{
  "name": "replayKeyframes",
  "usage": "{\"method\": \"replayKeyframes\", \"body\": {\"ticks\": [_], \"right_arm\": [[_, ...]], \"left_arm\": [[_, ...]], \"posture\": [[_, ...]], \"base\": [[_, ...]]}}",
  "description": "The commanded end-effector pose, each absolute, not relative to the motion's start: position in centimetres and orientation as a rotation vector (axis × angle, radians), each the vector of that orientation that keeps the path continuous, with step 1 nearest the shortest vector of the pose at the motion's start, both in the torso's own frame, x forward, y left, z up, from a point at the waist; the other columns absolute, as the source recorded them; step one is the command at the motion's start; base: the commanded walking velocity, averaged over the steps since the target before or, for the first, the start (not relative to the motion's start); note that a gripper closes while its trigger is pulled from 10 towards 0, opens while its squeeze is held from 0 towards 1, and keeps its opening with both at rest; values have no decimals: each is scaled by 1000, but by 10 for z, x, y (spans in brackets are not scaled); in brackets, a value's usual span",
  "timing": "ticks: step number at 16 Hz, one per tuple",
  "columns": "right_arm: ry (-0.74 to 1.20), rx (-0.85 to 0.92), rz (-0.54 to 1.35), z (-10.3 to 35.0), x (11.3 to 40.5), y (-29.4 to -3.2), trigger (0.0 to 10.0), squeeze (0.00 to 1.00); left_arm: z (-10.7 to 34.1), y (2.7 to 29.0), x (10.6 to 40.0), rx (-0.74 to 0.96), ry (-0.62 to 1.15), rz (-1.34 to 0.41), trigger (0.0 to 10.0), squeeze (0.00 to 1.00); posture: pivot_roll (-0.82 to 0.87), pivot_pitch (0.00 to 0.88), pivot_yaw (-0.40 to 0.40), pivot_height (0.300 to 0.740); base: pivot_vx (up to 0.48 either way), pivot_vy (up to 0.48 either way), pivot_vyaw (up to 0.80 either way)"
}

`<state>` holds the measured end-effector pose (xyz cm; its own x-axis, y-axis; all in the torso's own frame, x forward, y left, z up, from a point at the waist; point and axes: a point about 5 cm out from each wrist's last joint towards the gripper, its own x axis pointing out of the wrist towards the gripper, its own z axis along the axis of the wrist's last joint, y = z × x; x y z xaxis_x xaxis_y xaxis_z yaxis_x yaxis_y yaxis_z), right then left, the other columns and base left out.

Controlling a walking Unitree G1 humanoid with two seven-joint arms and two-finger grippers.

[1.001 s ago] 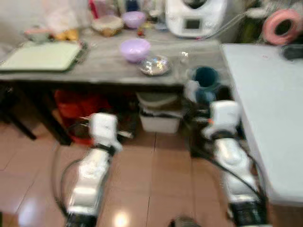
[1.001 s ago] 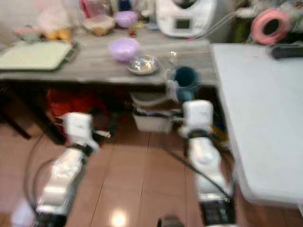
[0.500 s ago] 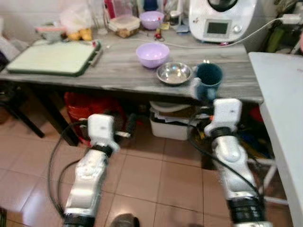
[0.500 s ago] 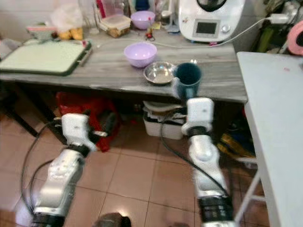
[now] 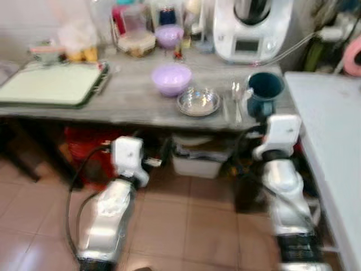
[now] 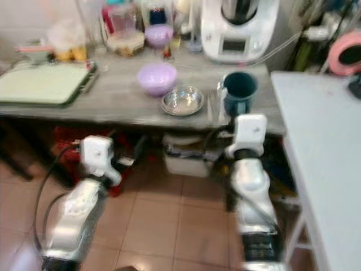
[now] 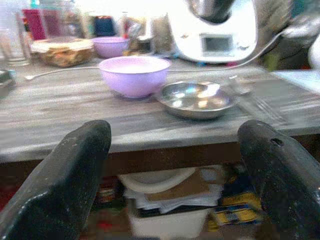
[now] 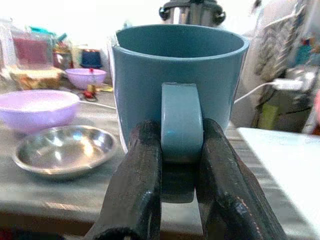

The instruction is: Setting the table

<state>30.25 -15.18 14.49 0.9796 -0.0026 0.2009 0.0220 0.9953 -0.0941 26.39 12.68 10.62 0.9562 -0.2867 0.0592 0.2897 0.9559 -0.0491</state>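
- Head views, both blurred: we see a grey wood-grain counter (image 5: 130,101) running across the frame, its left end cut off. On it stand a lilac bowl (image 5: 171,78), a steel dish (image 5: 198,102) just beside it, and some cutlery (image 5: 232,101) too smeared for us to name piece by piece; a teal mug (image 5: 264,92) is held up near the counter's right front corner. A pale green tray (image 5: 51,83) lies to the left, and a white kitchen machine (image 5: 251,28) stands at the back with a clutter of jars and containers we cannot make out. A white table (image 6: 327,158) fills the right side, cut off by the frame. Under the counter a red item and a white box sit half hidden in shade; the floor is terracotta tile.
- Left wrist view: our left gripper (image 7: 182,170) hangs in front of the counter edge, its black fingers (image 7: 67,185) spread wide with nothing between them. Beyond them we see the lilac bowl, the steel dish and the machine.
- Right wrist view: our right gripper (image 8: 181,200) has its two fingers (image 8: 137,190) pinched on the teal mug's handle (image 8: 181,120), which they partly hide. The mug's base is clear of the counter.
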Motion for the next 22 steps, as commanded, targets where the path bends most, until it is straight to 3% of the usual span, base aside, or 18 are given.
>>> {"method": "replayKeyframes", "body": {"ticks": [1,8,11,14,22], "right_arm": [[-213,-110,-17,148,303,-156,10000,0],[-245,-128,35,154,304,-151,10000,0],[-265,-154,48,157,305,-150,10000,0],[-271,-152,34,159,307,-153,10000,0],[-291,-171,22,169,312,-165,10000,0]], "left_arm": [[110,122,265,-70,-66,-302,10000,0],[110,127,266,-67,-63,-267,10000,0],[111,131,267,-59,-71,-233,10000,0],[113,135,265,-59,-79,-209,10000,0],[120,158,258,-20,-93,-114,10000,0]], "posture": [[-3,15,40,740],[-3,17,40,740],[2,23,40,740],[4,33,41,740],[16,113,27,740]], "base": [[480,0,-800],[479,0,-114],[401,0,763],[0,0,750],[0,0,0]]}}
